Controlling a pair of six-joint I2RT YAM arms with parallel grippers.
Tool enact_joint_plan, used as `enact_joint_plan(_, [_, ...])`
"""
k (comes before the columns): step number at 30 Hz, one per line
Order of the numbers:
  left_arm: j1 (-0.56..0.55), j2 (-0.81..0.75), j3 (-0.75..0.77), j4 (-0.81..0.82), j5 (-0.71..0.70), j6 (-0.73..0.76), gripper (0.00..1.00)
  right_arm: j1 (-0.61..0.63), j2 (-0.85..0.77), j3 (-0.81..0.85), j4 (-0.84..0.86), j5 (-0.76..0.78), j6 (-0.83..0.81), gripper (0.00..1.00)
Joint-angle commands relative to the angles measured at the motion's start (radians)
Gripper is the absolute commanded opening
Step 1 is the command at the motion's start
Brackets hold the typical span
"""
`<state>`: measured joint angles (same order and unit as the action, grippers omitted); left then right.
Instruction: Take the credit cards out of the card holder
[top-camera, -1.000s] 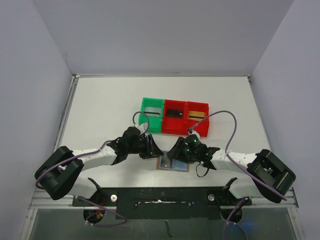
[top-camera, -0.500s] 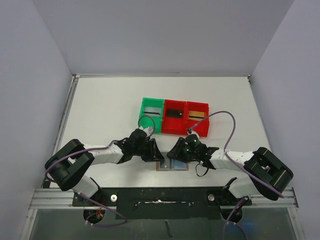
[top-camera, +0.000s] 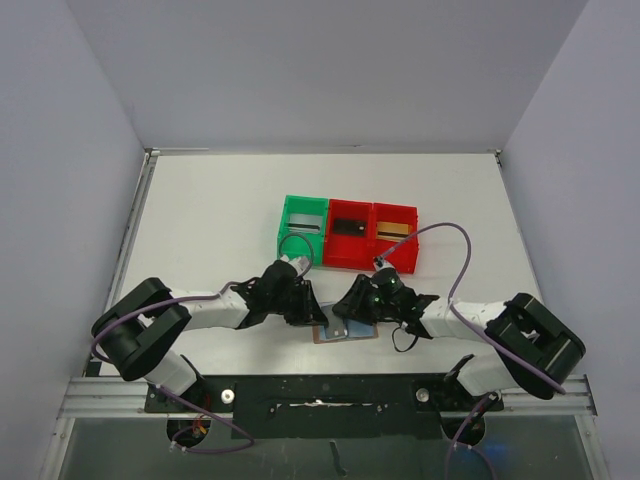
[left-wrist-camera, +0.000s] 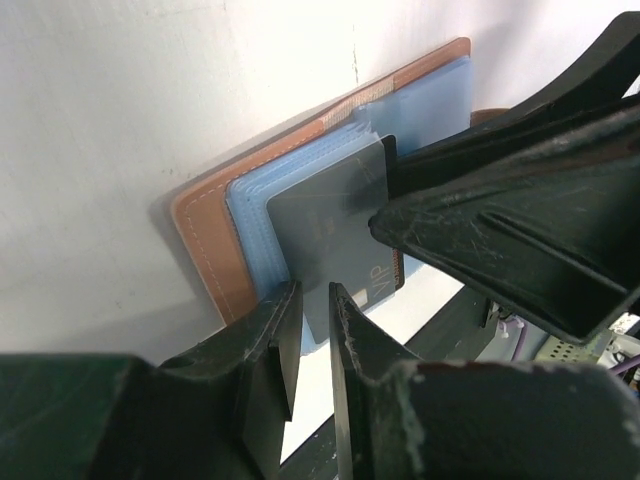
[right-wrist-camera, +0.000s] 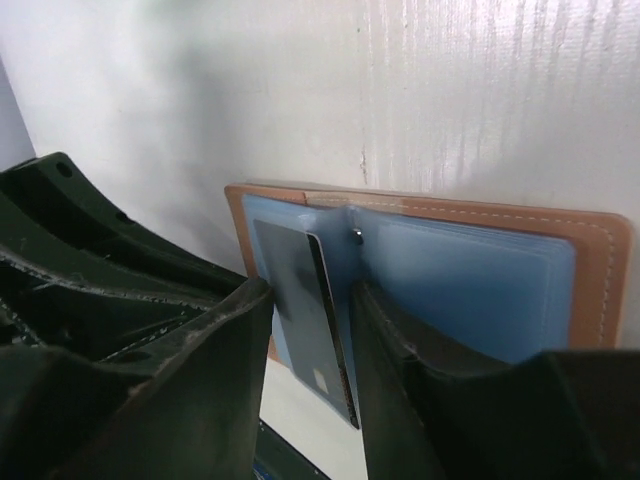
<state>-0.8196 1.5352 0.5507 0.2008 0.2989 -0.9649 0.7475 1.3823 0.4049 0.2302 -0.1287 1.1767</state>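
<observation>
My left gripper (left-wrist-camera: 315, 297) has its fingers a narrow slit apart, right at the near edge of a dark card (left-wrist-camera: 330, 220); I can't tell whether it pinches anything. My right gripper (right-wrist-camera: 312, 290) stands apart, one finger on either side of that card. The card holder (left-wrist-camera: 200, 240) lies open on the table (left-wrist-camera: 120, 120), at its near edge between both grippers, with the card sticking partly out of a pale blue pocket.

Top external: fixed high, looking steeply down over the whole table (top-camera: 200, 220), distant. Left and right wrist: very close, low, facing each other across the open card holder (left-wrist-camera: 205, 250), which all three views share.
</observation>
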Motion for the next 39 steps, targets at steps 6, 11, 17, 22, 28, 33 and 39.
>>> enact_joint_plan(6, [-0.007, 0.020, 0.034, -0.095, -0.090, 0.031, 0.18, -0.062, -0.072, -0.076, 0.123, -0.155, -0.032, 0.29])
enact_joint_plan(11, [-0.007, 0.026, 0.046, -0.107, -0.092, 0.038, 0.17, -0.065, -0.057, -0.077, 0.143, -0.185, -0.042, 0.09])
enact_joint_plan(17, [-0.006, 0.026, 0.049, -0.129, -0.105, 0.046, 0.17, -0.118, -0.112, -0.110, 0.142, -0.206, -0.051, 0.00])
enact_joint_plan(22, [-0.008, 0.035, 0.048, -0.140, -0.114, 0.051, 0.17, -0.183, -0.174, -0.136, 0.108, -0.275, -0.096, 0.00])
enact_joint_plan(28, [-0.009, 0.043, 0.053, -0.142, -0.116, 0.055, 0.16, -0.216, -0.185, -0.137, 0.039, -0.309, -0.150, 0.03])
enact_joint_plan(33, [-0.009, 0.036, 0.057, -0.145, -0.117, 0.057, 0.17, -0.245, -0.190, -0.156, 0.048, -0.333, -0.150, 0.05])
enact_joint_plan(39, [-0.012, 0.027, 0.059, -0.157, -0.130, 0.060, 0.16, -0.305, -0.245, -0.177, 0.020, -0.353, -0.170, 0.05])
